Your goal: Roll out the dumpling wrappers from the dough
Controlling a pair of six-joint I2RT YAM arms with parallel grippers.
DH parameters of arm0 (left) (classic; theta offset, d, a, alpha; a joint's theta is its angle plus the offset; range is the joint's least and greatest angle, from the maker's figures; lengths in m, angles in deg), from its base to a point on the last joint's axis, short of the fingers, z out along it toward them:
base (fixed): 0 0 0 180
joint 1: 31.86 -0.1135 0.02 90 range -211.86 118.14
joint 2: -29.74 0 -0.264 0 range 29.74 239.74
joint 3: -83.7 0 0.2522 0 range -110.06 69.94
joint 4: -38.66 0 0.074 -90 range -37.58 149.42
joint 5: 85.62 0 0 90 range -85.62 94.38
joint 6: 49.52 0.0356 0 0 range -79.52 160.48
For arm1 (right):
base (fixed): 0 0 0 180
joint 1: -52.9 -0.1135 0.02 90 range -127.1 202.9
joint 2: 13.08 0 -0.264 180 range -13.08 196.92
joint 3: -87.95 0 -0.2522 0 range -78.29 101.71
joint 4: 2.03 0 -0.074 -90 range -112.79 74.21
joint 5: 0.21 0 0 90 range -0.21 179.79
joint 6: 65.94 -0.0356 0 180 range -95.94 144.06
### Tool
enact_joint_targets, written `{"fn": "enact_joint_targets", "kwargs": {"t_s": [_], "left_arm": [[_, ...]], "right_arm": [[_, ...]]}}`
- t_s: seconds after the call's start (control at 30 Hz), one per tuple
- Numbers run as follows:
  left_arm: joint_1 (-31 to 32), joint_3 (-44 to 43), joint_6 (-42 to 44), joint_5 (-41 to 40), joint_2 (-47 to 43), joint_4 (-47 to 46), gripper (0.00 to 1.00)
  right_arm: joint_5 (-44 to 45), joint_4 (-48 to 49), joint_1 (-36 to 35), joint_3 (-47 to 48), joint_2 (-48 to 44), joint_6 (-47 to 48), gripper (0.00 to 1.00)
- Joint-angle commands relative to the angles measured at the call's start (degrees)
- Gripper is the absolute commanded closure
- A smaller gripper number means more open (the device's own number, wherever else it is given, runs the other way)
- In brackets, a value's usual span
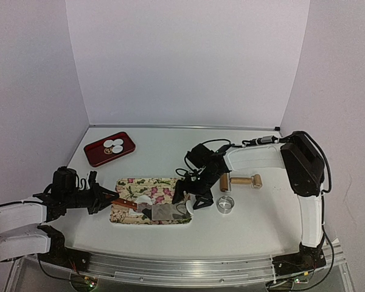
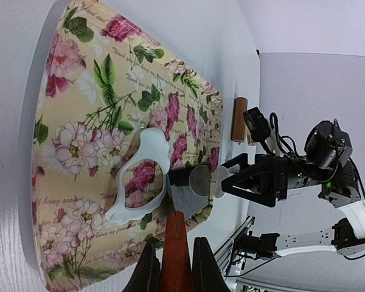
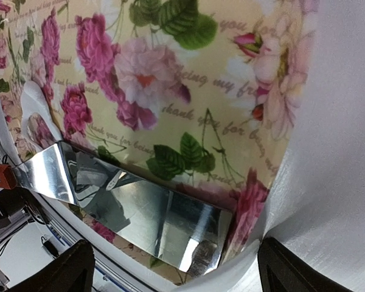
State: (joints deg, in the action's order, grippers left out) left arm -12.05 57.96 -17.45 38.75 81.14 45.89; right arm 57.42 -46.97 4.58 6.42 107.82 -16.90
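Observation:
The dough (image 2: 147,143), a thin white sheet with a round hole, lies on the floral tray (image 2: 79,91); it also shows in the top view (image 1: 145,200). My left gripper (image 2: 175,267) is shut on the red-brown handle of a metal spatula (image 2: 175,243), whose blade (image 3: 140,213) rests on the tray beside the dough. My right gripper (image 3: 194,274) is wide open over the blade's end at the tray's right edge. One white disc (image 2: 222,181) shows by its finger; I cannot tell if it touches. Dumpling wrappers (image 1: 114,146) lie in the red tray (image 1: 126,148).
A wooden rolling pin (image 1: 240,180) and a metal ring (image 1: 225,204) lie on the white table right of the floral tray (image 1: 128,182). The red tray stands at the back left. White walls close the back and sides.

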Motion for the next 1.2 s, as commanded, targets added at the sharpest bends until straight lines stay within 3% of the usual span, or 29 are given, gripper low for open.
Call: {"fn": "enact_joint_targets", "kwargs": {"t_s": [0.0,0.43,0.7,1.17], "left_arm": [[-0.33,-2.17,0.05,1.30,-1.55,-3.00,1.00],[-0.32,-1.92,-0.03,1.32,-2.06,-2.82,1.00],[-0.32,-4.80,3.12,0.09,-5.09,4.21,1.00],[-0.30,-4.25,3.10,1.56,-4.36,4.35,1.00]], "right_arm": [[-2.45,1.21,-0.61,-0.31,1.09,0.46,0.06],[-2.90,1.00,-0.76,0.65,-4.54,-3.97,0.09],[-2.65,-1.19,-0.79,1.84,-5.14,-6.58,0.11],[4.47,-6.07,-1.53,3.07,-6.56,-4.95,0.11]]}}
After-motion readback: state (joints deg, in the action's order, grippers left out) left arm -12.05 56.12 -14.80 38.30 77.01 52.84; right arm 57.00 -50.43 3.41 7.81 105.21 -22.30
